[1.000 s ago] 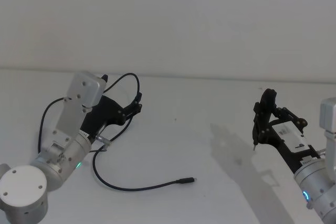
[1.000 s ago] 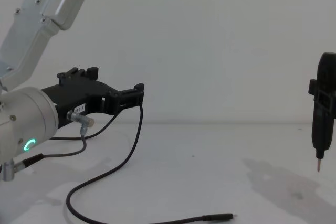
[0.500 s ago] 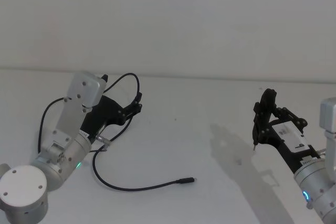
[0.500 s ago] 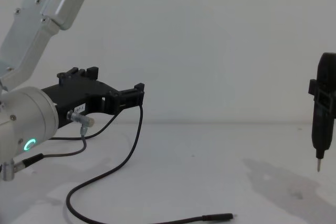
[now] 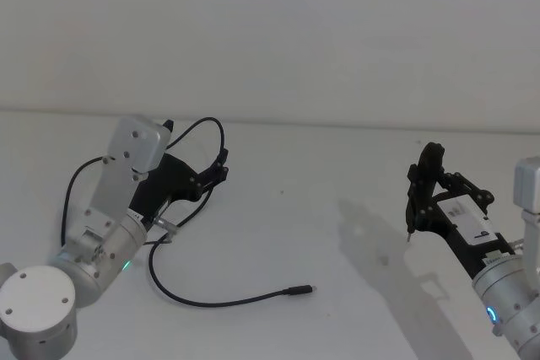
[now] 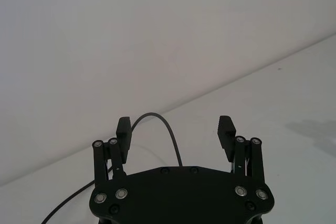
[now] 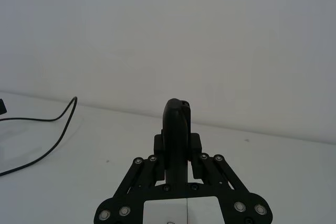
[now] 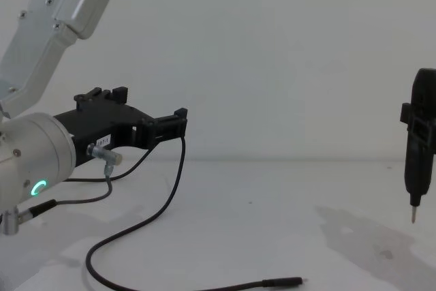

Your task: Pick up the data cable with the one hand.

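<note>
My black two-jawed left tool (image 6: 175,132) hangs released, far left. The long thin black data cable (image 5: 297,291) arches up to its jaws, plug on the white worktop (image 5: 337,208). On the right, my right tool (image 7: 177,148) clenches an upright black metal-tipped probe (image 7: 177,114).

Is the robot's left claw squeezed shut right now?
No, in the left wrist view the left gripper has its two fingers standing wide apart, with the data cable showing in the gap.
</note>
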